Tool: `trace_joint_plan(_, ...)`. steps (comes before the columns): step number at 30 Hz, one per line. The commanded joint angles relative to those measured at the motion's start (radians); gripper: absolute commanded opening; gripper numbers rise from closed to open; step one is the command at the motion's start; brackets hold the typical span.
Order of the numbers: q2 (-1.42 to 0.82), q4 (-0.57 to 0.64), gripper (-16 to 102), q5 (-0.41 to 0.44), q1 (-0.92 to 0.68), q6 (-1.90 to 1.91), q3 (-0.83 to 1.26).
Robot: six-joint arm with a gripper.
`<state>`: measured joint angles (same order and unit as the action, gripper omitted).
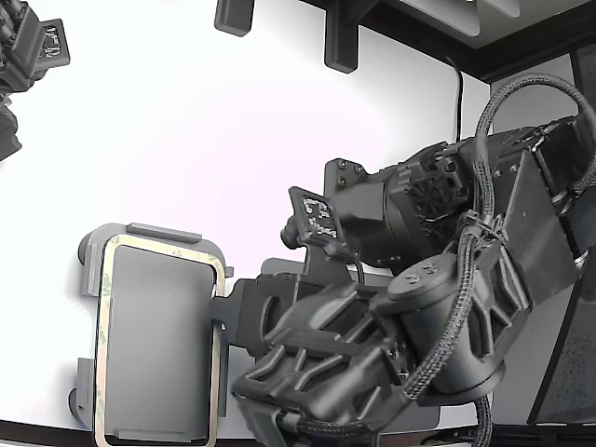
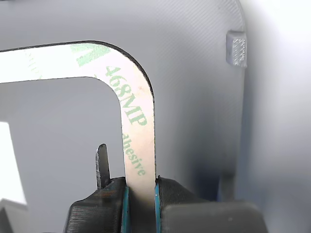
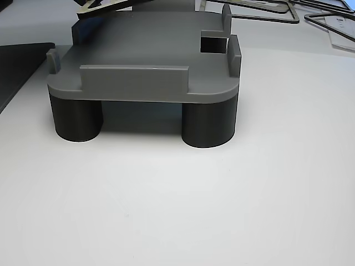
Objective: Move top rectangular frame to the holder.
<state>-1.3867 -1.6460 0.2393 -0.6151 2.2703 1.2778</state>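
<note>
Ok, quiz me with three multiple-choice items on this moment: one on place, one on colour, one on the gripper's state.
1. Where is the frame?
A. Over the holder
B. On the black mat
C. On the arm

2. What colour is the frame's printing?
A. Red
B. Green
C. Blue

3. What is the gripper doing?
A. Open, clear of the frame
B. Shut on nothing
C. Shut on the frame

Answers:
1. A, the exterior view shows the frame within the holder's outline.
2. B, the wrist view shows green lettering.
3. C, the fingers pinch the strip from both sides.
</note>
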Motion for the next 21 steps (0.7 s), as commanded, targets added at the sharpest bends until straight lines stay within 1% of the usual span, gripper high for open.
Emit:
trace_joint_plan(1,-0.005,-0.009,-11,-0.015,0.025,0.002,-0.029)
trace_joint_plan(7,0.015,-0.009,-11,-0.048,0.044,-0.021,-0.017)
trace_joint_plan(21,0.025,-0.009,-11,-0.048,0.058,-0.041,0.011)
